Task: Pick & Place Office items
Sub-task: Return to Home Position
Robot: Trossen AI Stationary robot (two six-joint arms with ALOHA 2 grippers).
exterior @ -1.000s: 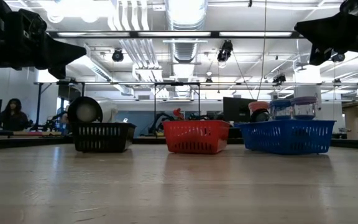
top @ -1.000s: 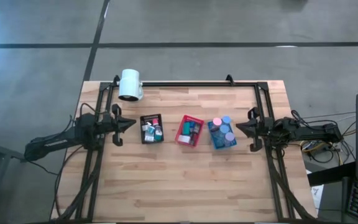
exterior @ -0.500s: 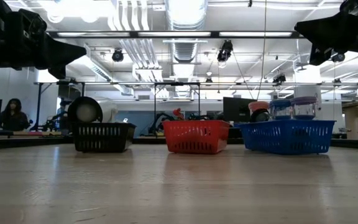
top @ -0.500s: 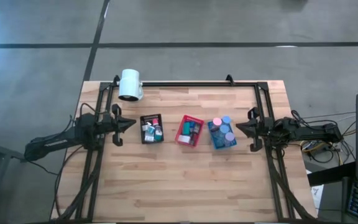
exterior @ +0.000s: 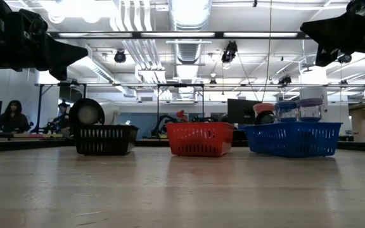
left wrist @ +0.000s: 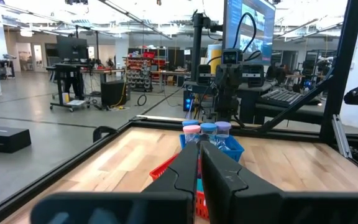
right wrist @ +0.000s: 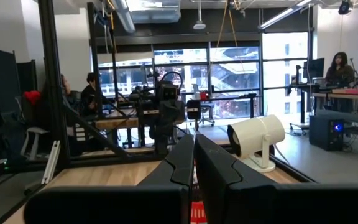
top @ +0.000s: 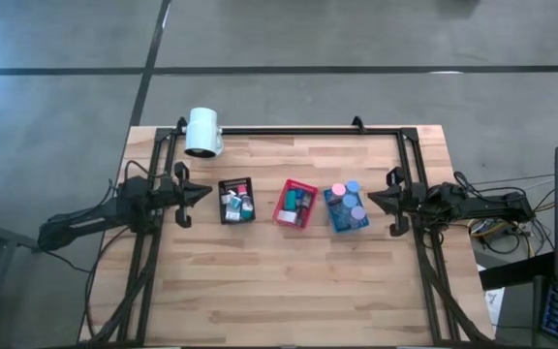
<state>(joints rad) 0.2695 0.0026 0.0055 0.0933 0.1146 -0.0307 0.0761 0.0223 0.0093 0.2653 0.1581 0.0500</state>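
Dark left claw (top: 204, 193) and right claw (top: 374, 201), closed, flank filled trays (top: 283, 202).

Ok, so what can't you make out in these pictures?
1. Low view: the walls of the black bin and red bin hide their contents.
2. High view: the office items in the bins are too small to tell apart.
3. Left wrist view: the left gripper covers the black bin and most of the red bin.
4. Right wrist view: the right gripper blocks nearly all the bins.
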